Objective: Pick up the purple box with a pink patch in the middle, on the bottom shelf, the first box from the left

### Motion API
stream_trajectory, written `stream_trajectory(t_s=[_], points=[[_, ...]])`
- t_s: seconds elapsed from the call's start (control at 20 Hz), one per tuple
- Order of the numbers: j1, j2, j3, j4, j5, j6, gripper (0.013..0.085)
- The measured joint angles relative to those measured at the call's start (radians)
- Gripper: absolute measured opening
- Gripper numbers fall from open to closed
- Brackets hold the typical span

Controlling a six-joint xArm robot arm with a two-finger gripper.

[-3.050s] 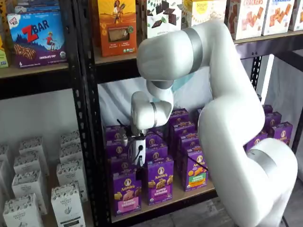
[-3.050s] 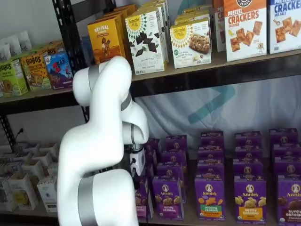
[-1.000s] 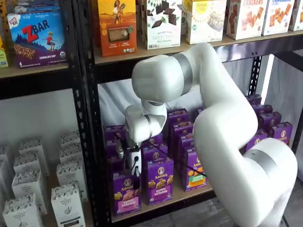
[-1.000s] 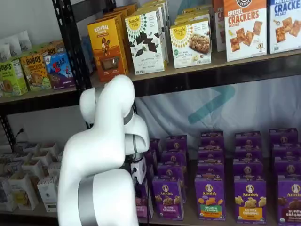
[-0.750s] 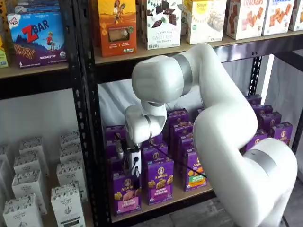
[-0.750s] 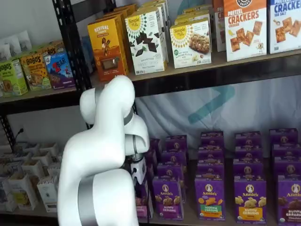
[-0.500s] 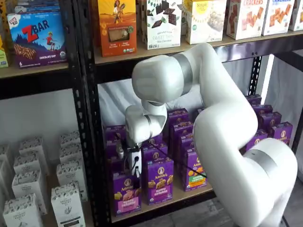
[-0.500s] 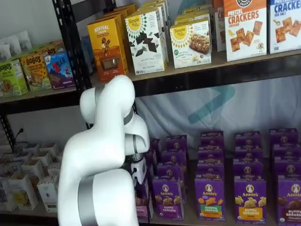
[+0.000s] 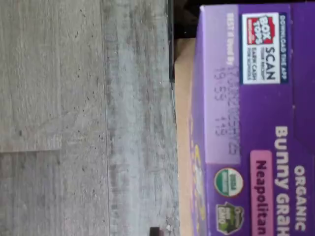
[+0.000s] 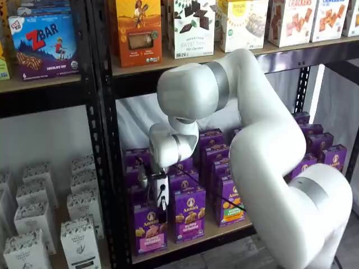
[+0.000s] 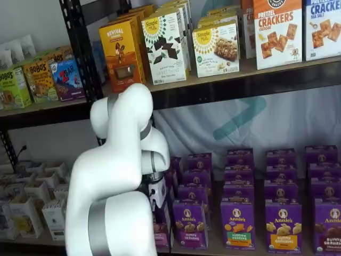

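Note:
The purple box (image 10: 149, 230) with its pink patch stands upright at the left end of the bottom shelf (image 10: 208, 235), at the front of its row. My gripper (image 10: 160, 206) hangs straight down at this carton, white body above and black fingers low beside the carton. The fingers are too small and side-on to read. In a shelf view the arm covers most of the purple box (image 11: 162, 234) and the gripper (image 11: 158, 200). The wrist view looks down on the purple box (image 9: 246, 123), showing its top flap and a pink "Neapolitan" label, beside the tan shelf (image 9: 183, 123) edge.
More purple cartons (image 10: 189, 216) fill the rows to the right and behind, one with a green-orange patch (image 10: 230, 205). A black frame upright (image 10: 106, 168) stands close on the left, with white cartons (image 10: 78, 241) beyond it. Grey floor (image 9: 74, 123) lies below the shelf edge.
The wrist has come down slightly at the carton. The purple box stands where it was.

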Motion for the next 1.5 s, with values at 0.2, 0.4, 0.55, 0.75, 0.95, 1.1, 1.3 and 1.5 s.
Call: stream_trajectory(t_s=[0.2, 0.4, 0.55, 0.75, 0.95, 1.1, 1.3, 1.5], points=[[0.004, -0.001, -0.003, 0.004, 0.007, 0.000, 0.0610], [0.007, 0.004, -0.007, 0.000, 0.005, 0.007, 0.0610], [0.010, 0.010, -0.012, -0.004, 0.000, 0.014, 0.0610], [0.018, 0.026, -0.029, -0.005, -0.004, 0.022, 0.0610], [0.025, 0.041, -0.047, -0.005, -0.003, 0.028, 0.0610], [0.028, 0.051, -0.058, -0.007, -0.003, 0.034, 0.0610], [0.031, 0.056, -0.063, -0.006, -0.002, 0.035, 0.0530], [0.028, 0.046, -0.050, -0.001, -0.003, 0.029, 0.0450]])
